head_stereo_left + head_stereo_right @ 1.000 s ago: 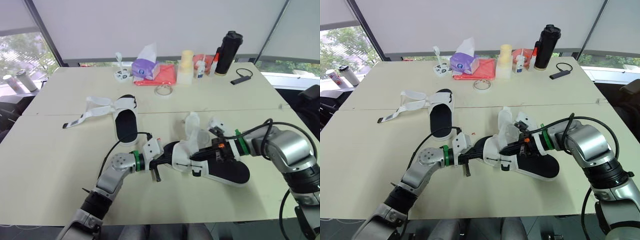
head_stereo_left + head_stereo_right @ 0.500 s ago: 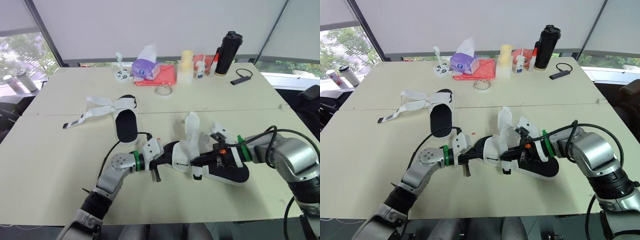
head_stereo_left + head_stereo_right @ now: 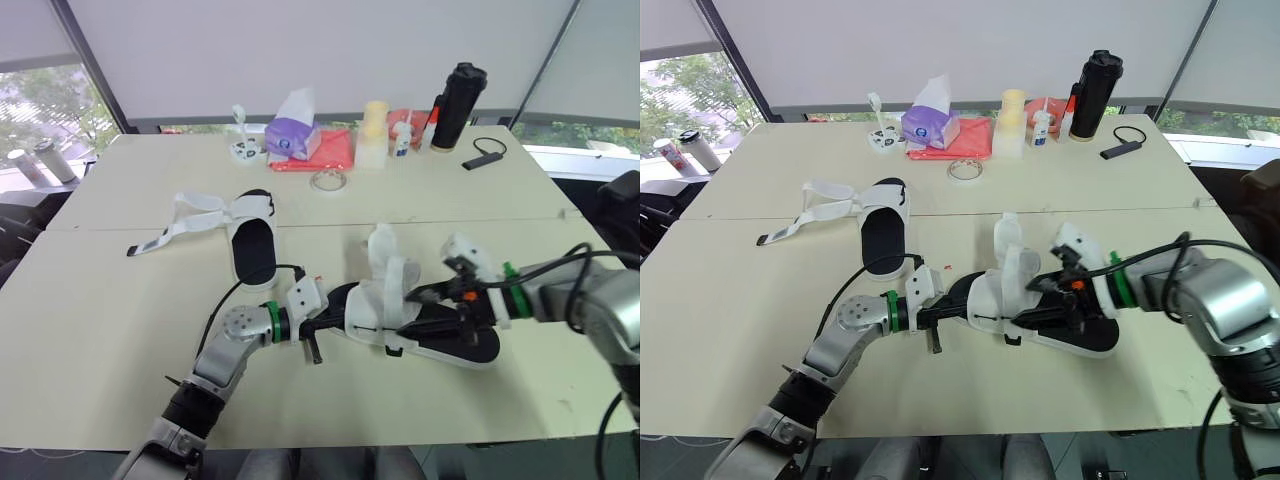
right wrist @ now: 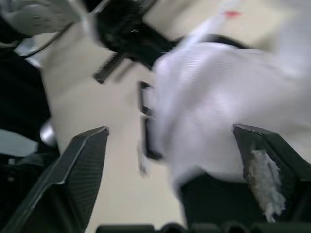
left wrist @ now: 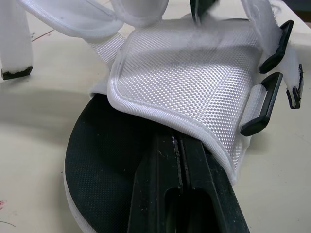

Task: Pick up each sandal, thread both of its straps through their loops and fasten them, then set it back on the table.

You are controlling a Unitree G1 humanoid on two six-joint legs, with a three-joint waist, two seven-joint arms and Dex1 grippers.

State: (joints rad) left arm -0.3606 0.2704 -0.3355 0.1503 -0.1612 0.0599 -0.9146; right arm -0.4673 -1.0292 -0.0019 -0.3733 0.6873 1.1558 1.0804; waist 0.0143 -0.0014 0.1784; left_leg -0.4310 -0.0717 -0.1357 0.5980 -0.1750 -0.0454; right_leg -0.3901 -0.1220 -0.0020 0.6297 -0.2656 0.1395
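Two sandals lie on a cream table (image 3: 100,320), each with a black sole and white straps. Closest to the robot, at front centre, is the near sandal (image 3: 372,318), flat on the table with its straps standing up loose and unfastened. From the left, the left gripper (image 5: 179,145) has its two black fingers pinched together at the toe end, tips tucked under the edge of the white woven upper, gripping it. Black buckle loops (image 5: 265,104) hang at the side of that upper. From the right, the right gripper (image 3: 418,315) hovers over the heel end with its fingers spread wide apart, holding nothing. Further back and to the left rests the far sandal (image 3: 252,248), its straps (image 3: 195,215) splayed out across the table.
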